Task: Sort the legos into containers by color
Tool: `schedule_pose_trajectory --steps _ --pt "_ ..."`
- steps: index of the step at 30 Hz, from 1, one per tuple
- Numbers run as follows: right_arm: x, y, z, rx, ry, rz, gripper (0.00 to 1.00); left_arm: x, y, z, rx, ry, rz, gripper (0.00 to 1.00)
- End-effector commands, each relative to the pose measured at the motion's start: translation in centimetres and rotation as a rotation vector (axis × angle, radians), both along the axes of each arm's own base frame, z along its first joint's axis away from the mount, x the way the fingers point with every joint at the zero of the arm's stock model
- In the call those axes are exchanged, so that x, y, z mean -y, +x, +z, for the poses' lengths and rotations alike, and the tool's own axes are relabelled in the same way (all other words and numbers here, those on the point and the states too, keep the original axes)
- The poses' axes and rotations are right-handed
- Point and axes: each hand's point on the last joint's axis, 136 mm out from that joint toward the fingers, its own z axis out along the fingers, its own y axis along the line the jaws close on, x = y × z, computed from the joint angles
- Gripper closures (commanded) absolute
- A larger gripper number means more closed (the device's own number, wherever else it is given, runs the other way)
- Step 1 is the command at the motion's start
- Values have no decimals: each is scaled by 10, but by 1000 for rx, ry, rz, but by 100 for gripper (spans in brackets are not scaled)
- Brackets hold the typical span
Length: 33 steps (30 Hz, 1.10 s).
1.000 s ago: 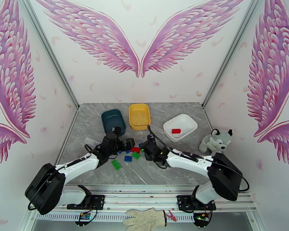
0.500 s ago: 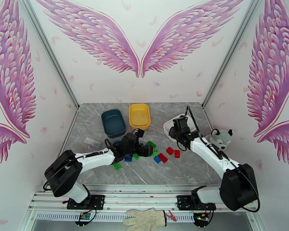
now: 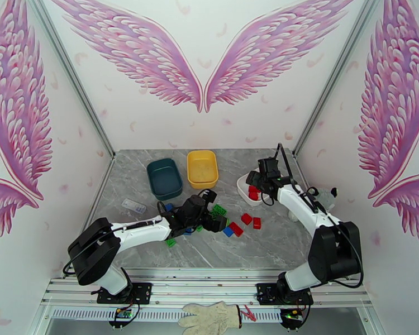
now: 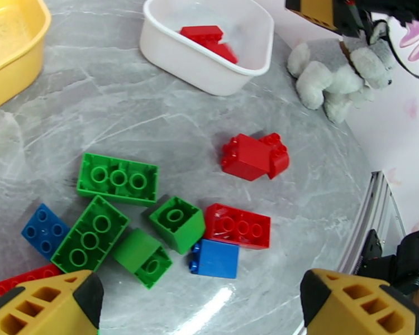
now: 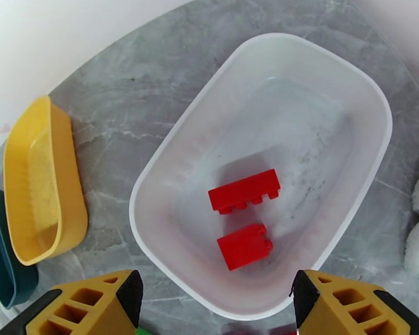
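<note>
The right jaws hang wide open and empty directly above the white tub (image 5: 299, 57), where two red legos (image 5: 244, 191) lie close together on its floor. The left jaws, also spread wide with nothing held, hover over a loose pile of green, blue and red legos (image 4: 176, 219) on the bench (image 4: 153, 107), left of the white tub and nearer the arm bases. The yellow tub (image 5: 39, 185) sits left of the white tub, the teal tub (image 5: 5, 258) farther left.
</note>
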Motion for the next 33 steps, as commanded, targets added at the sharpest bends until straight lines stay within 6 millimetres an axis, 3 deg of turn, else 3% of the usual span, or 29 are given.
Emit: schedule_pose_trajectory --steps 1,9,13,17,23,28,33 --pt "-23 -15 16 56 32 119 21 -20 11 15 86 26 90 1" --pt "-86 -58 -8 -46 -38 359 25 -69 33 20 62 31 264 1" --pt "-100 -92 -35 -128 -26 426 25 -99 44 19 -3 -60 346 1" --pt "-91 -128 -57 -197 -30 443 24 -119 49 23 -27 -127 399 1" --pt "-80 -174 -93 -317 -48 455 26 -125 47 32 -9 -153 409 1" --pt "-82 -190 -113 -369 -66 451 31 -123 46 30 -13 -162 402 1" --pt "-83 -195 -120 -408 -127 456 32 -111 46 19 -59 -177 373 1"
